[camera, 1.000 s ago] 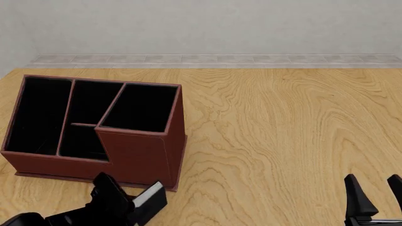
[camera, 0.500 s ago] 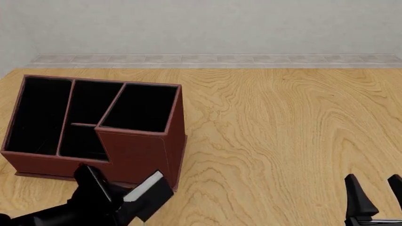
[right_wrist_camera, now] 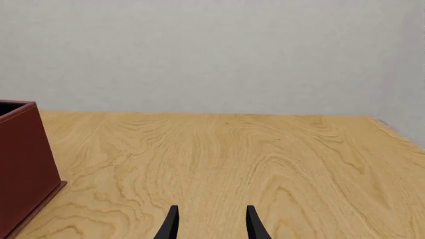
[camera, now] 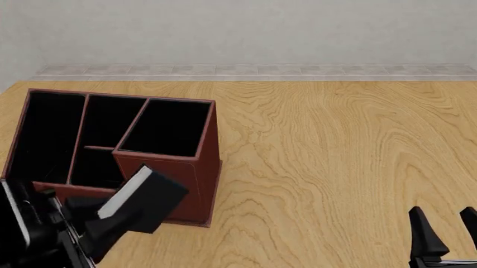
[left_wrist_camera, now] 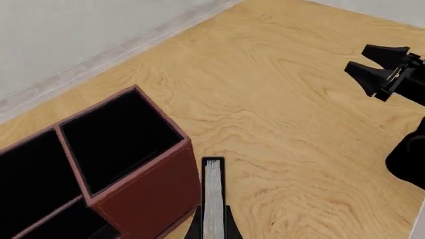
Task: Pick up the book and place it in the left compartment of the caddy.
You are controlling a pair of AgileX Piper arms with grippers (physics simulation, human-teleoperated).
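The caddy (camera: 171, 187) is a reddish-brown box with a black interior at the table's left; it also shows in the left wrist view (left_wrist_camera: 149, 191) and the right wrist view (right_wrist_camera: 20, 164). Its left compartment (camera: 46, 137) is the long slot at the far left end. My left gripper (camera: 111, 226) is shut on the book (camera: 142, 198), a thin black book with a white page edge (left_wrist_camera: 212, 199), held in the air in front of the caddy's taller section. My right gripper (camera: 446, 230) is open and empty at the front right.
Bare wood tabletop (camera: 335, 151) stretches right of the caddy. A grey wall with a tiled strip (camera: 253, 71) runs along the table's far edge. The right arm shows in the left wrist view (left_wrist_camera: 385, 72).
My left gripper has risen and moved left with the book, which now stands higher in front of the caddy's tall section. The right arm has not moved.
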